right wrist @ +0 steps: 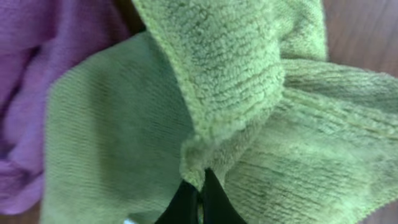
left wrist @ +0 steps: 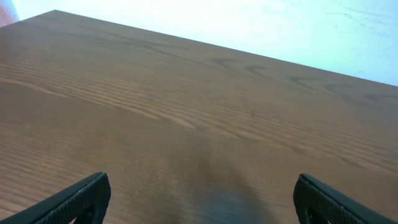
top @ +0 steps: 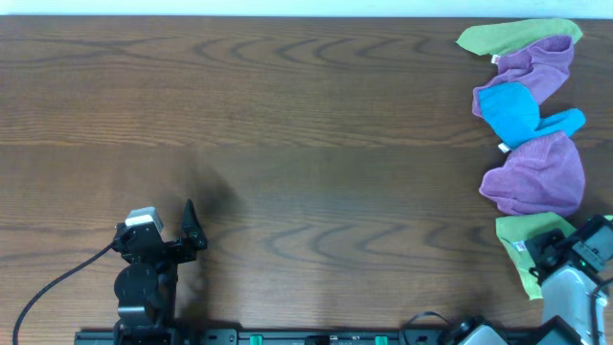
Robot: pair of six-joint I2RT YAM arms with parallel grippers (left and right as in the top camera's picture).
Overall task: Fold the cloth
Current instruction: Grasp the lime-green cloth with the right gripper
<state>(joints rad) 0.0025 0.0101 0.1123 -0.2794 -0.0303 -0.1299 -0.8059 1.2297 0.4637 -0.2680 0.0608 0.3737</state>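
Note:
The cloth (top: 520, 233), light lime-green, lies bunched at the table's right front edge, below the pile of other cloths. In the right wrist view the cloth (right wrist: 249, 74) fills the frame, folded over itself. My right gripper (right wrist: 200, 193) is shut on a pinched ridge of it, the black fingertips pressed together with fabric between them. From overhead the right gripper (top: 554, 249) sits on the cloth's right part. My left gripper (top: 177, 228) rests far off at the front left, open and holding nothing. Its fingers (left wrist: 81, 199) stand wide apart over bare wood.
A pile at the right edge holds a darker green cloth (top: 508, 36), two purple cloths (top: 536, 62) (top: 536, 174) and a blue cloth (top: 517, 113). The lower purple cloth (right wrist: 37, 62) touches the lime one's far edge. The wooden table (top: 287, 125) spans the view.

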